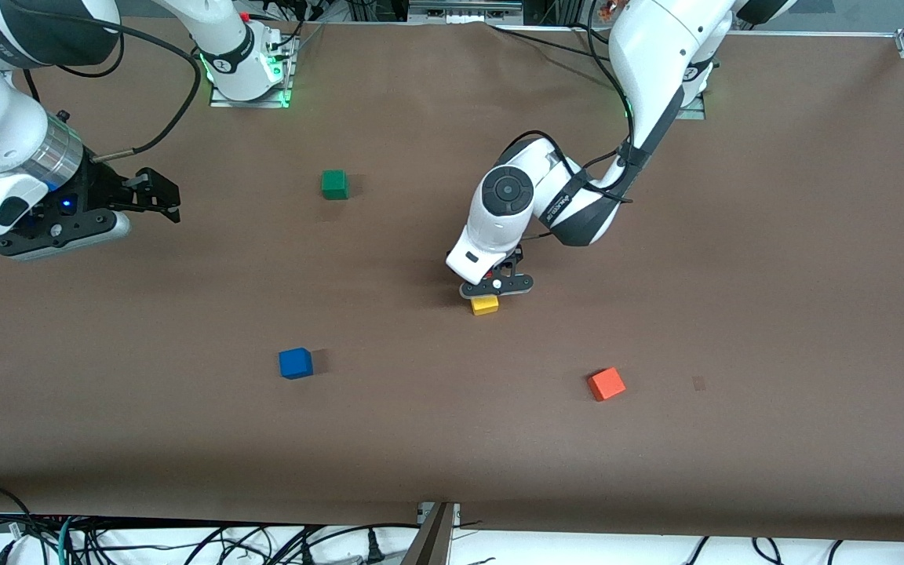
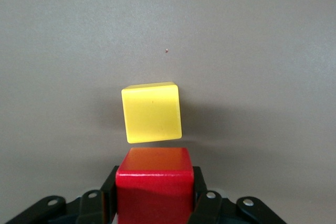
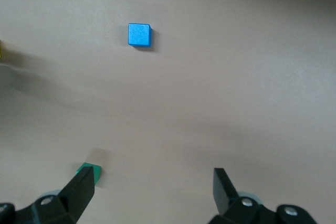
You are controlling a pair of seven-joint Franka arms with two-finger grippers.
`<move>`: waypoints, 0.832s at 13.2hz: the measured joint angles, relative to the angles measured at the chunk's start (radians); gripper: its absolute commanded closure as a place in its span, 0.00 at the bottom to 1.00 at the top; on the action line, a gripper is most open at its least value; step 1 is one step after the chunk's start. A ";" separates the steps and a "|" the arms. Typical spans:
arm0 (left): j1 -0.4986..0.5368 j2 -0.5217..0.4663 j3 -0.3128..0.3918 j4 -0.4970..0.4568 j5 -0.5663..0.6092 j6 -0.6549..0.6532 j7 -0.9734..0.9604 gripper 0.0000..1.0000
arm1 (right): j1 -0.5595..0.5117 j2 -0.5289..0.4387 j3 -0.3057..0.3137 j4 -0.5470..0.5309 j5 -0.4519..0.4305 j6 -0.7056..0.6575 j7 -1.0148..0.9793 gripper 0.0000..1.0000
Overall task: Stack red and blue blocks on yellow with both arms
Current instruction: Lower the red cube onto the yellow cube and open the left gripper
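We judge the first stacking step is in hand: the left end effector, clenched on the small matte red cube, hangs just over the matching yellow cube mid-tabletop. Next it needs centring and lowering. Only the left wrist view shows the red cube clearly. The right end effector waits, released, away from the bright blue cube.

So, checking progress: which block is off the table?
The red block, shut in the left tool over the yellow block; the others lie on the table.

Blue block and green cube past spread fingers
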 measured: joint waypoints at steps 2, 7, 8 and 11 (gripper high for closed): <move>0.000 0.001 0.009 0.004 0.001 0.000 -0.001 1.00 | -0.003 0.000 0.000 0.000 0.000 0.000 0.000 0.00; 0.000 0.021 0.056 0.029 0.002 0.000 -0.002 1.00 | -0.012 0.013 -0.001 -0.001 0.000 -0.001 0.000 0.00; 0.000 0.027 0.058 0.036 0.002 0.000 -0.002 1.00 | -0.015 0.015 -0.001 -0.001 0.000 -0.001 0.000 0.00; -0.003 0.046 0.057 0.063 0.002 0.000 -0.002 1.00 | -0.018 0.017 -0.001 -0.001 0.000 -0.002 0.000 0.00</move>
